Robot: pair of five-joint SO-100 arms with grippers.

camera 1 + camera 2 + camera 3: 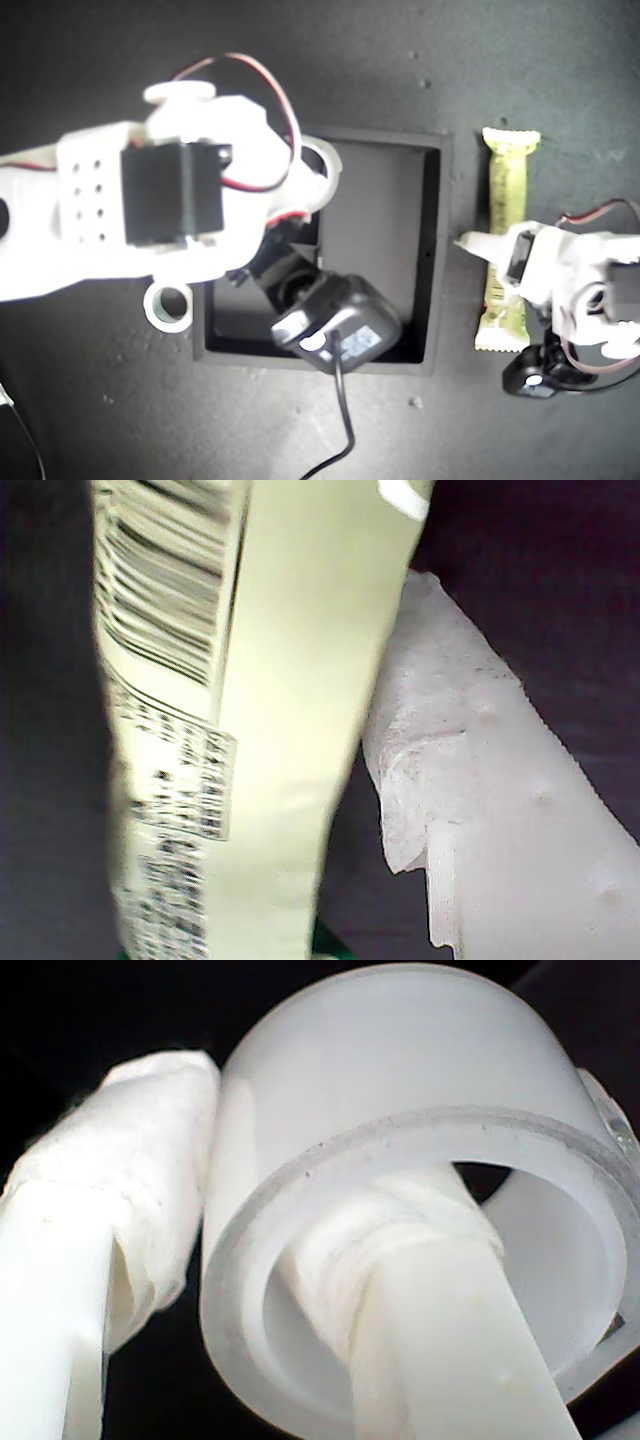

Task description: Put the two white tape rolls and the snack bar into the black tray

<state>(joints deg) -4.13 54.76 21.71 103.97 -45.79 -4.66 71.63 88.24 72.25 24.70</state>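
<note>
The black tray [438, 250] sits in the middle of the exterior view. Over its far left corner in that view, my second gripper [310, 178] is shut on a white tape roll [326, 160], one finger through the hole and one outside the wall. The second wrist view shows that roll [400, 1050] filling the frame. Another white tape roll [168, 305] lies on the table left of the tray in the exterior view. The snack bar [508, 180] lies flat right of the tray. My first gripper [500, 250] straddles it. One white finger [480, 810] shows beside the wrapper [280, 680].
The second arm's black camera module [335, 330] hangs over the tray's near part, and its cable [345, 420] trails to the exterior view's bottom edge. The first arm's black camera [535, 378] sits beside the bar's near end. The surface is dark matte.
</note>
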